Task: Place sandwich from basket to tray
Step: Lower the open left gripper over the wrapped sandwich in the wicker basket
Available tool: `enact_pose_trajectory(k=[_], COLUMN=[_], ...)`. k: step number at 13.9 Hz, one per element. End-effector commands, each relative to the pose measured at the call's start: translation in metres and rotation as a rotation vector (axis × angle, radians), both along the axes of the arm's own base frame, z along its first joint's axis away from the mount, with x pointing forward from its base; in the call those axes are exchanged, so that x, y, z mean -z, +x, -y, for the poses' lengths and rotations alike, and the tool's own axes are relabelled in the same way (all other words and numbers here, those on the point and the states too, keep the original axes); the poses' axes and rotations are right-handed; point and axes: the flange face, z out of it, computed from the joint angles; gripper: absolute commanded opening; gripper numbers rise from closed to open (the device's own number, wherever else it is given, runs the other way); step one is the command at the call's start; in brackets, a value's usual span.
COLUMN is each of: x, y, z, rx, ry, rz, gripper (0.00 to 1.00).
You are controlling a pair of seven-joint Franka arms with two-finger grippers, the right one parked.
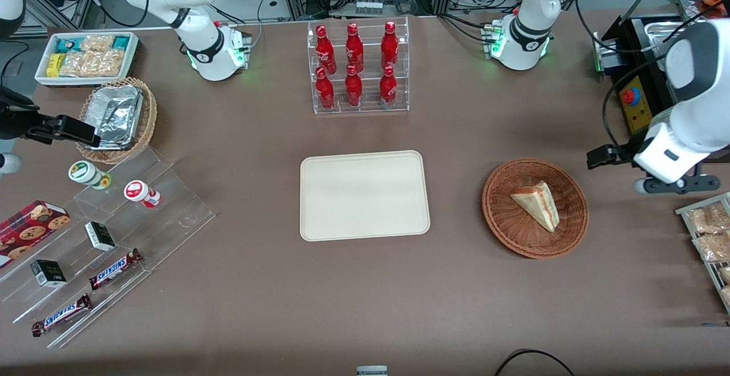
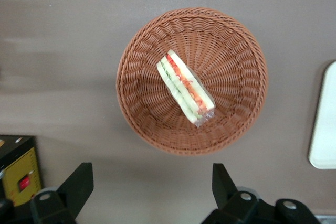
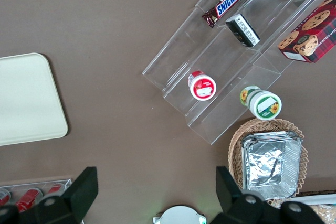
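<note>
Sandwich sits untouched in the basket, so nothing is done yet! Starting at the gripper: its two dark fingers are spread wide with nothing between them, and it hangs high above the table, just off the basket's rim toward the working arm's end. Looking down from the wrist, one clear-wrapped wedge lies on its side across the middle of the weave, red and green filling showing. Out from there, one cream tray waits bare at the table's centre, well apart from the basket. All of it is still to come, I'd say: descend, grip, lift, carry across, release. Count: one sandwich, one basket, one tray, plus six red bottles racked farther from the camera
</note>
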Motion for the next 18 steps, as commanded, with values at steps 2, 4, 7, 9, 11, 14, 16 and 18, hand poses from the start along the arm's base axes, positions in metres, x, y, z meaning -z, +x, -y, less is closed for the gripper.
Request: enact_pose_trajectory(k=[2,4,7,9,11,14,16,18], x=[0.047,0.062,0.090,0.101,0.105,0.123,0.127,0.137], y=[-0.014,-0.016,-0.025,-0.028,-0.024,-0.020,-0.017,-0.016], z=[0.003,0.006,0.013,0.034,0.038,0.040,0.041,0.041], rx=[-0.036,-0.065,-0.179,-0.278,-0.415,-0.554,-0.648,-0.669], ry=[0.009,0.010,0.012,0.012,0.009,-0.001,-0.028,-0.025], rz=[0.057,0.063,0.110,0.129,0.145,0.135,0.149,0.143], gripper=[1.00,1.00,1.00,1.00,1.00,1.00,1.00,1.00])
